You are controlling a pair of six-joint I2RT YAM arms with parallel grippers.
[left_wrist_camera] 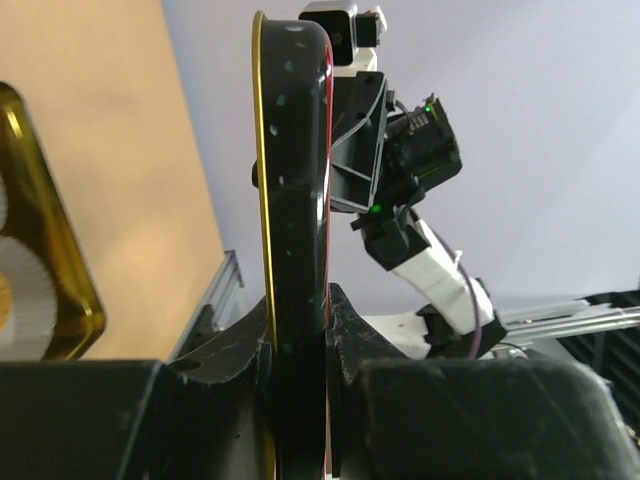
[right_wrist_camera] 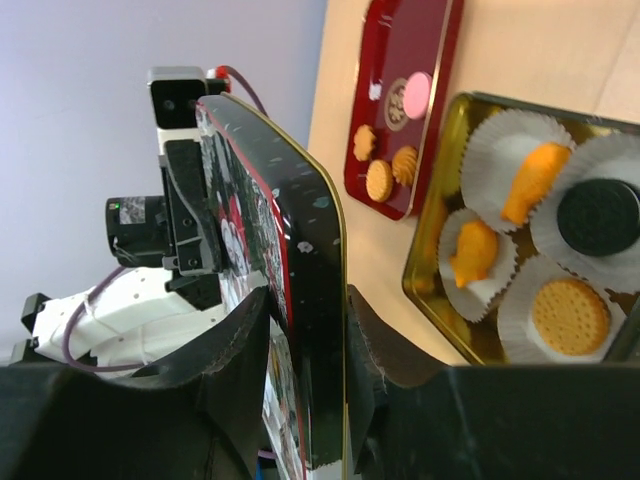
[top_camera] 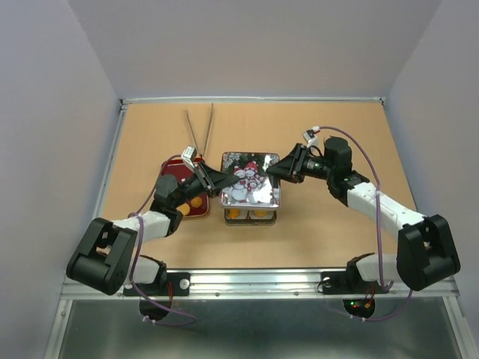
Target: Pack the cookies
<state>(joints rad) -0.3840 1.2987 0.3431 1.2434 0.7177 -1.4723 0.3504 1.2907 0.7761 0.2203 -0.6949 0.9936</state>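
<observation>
Left pincer and right pincer each pinch opposite side edges of the snowman lid, held flat well above the gold tin whose cookies sit in paper cups straight below both (a few more lie on the red tray).

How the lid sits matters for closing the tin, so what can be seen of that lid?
The lid is rectangular with rounded corners and looks like metal. Its top is printed with snowmen on a dark speckled ground, and it has a dark, red-edged side and a gold rim. It is held over the open tin, hiding most of it from above; the two do not touch. The left gripper clamps its left edge and the right gripper its right edge.
</observation>
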